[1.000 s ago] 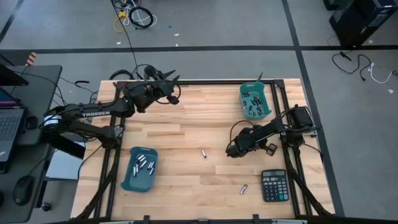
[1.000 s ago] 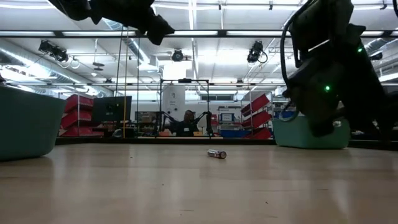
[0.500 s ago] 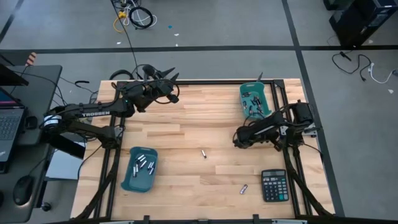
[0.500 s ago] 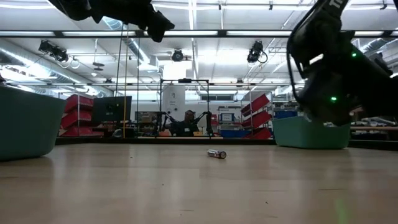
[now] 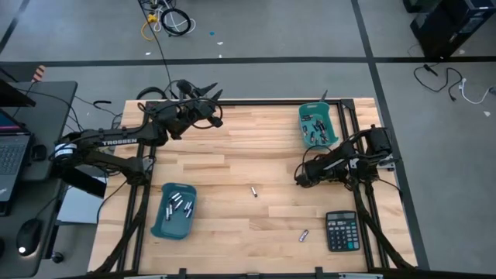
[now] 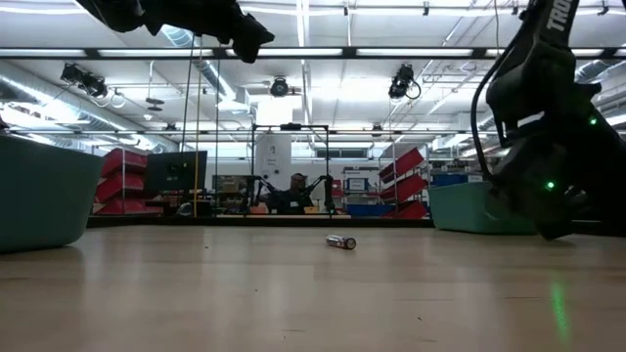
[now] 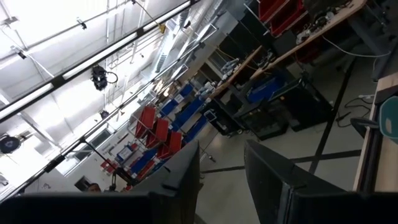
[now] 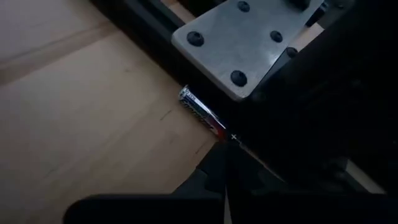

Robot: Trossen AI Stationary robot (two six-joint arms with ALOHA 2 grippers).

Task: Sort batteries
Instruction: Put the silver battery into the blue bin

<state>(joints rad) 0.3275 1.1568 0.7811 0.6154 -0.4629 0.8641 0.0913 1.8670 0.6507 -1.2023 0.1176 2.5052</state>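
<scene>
- Right gripper point(image 5: 301, 178) low over the right part of the table point(image 5: 232, 167), between the far-right bin point(image 5: 317, 126) and the calculator point(image 5: 341, 230); fingers together, nothing between them; a battery point(image 8: 203, 114) lies loose on the wood by the tips in the right wrist view.
- Left gripper point(image 5: 215, 97) raised at the far-left edge of the table, pointing out into the room; fingers point(image 7: 273, 180) apart, nothing between them.
- Far-right teal bin holds several batteries point(image 5: 314, 128).
- Near-left teal bin point(image 5: 173, 211) holds several silver batteries point(image 5: 177, 205).
- One loose battery point(image 5: 253, 191) on bare wood around the table's middle; it also shows in the low view point(image 6: 341, 242), lying flat.
- Another loose battery point(image 5: 304, 235) near the front edge, just left of the calculator, not touching it.
- Black calculator at the near-right corner, flat, well apart from both bins.
- Right arm's wrist shows a green light point(image 6: 550, 184) in the low view.
</scene>
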